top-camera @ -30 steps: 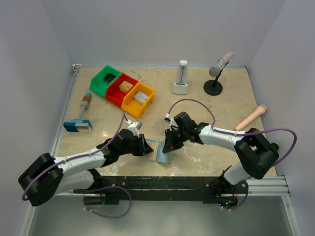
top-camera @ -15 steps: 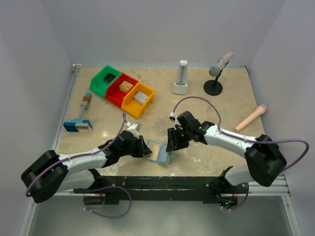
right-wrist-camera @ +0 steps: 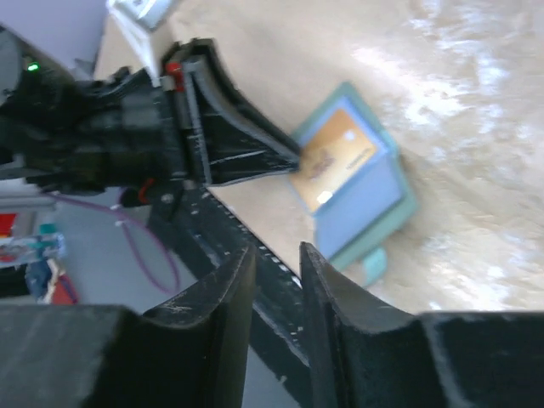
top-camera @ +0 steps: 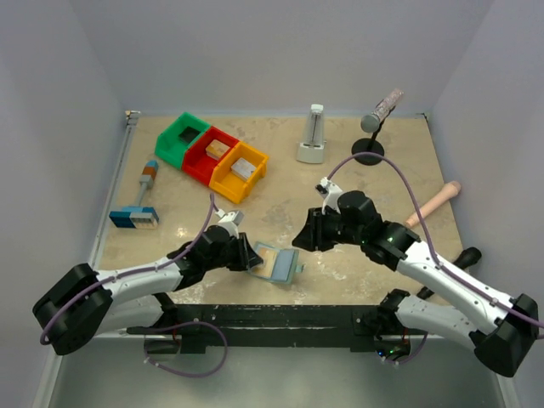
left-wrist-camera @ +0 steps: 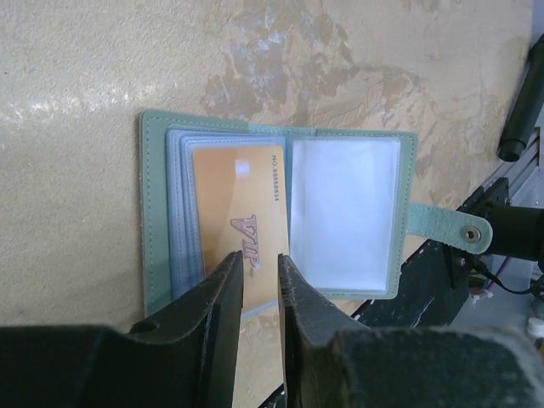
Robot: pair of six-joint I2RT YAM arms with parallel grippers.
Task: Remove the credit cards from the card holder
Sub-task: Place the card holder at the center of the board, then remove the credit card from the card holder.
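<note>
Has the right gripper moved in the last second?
Yes. The right gripper has pulled back to the right, off the card holder, and its wrist now sits closer to the microphone stand.

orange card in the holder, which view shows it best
Left wrist: orange card large and face-on, lettering readable. Right wrist shows it smaller and blurred. Top external shows the card holder, the card barely discernible.
</note>
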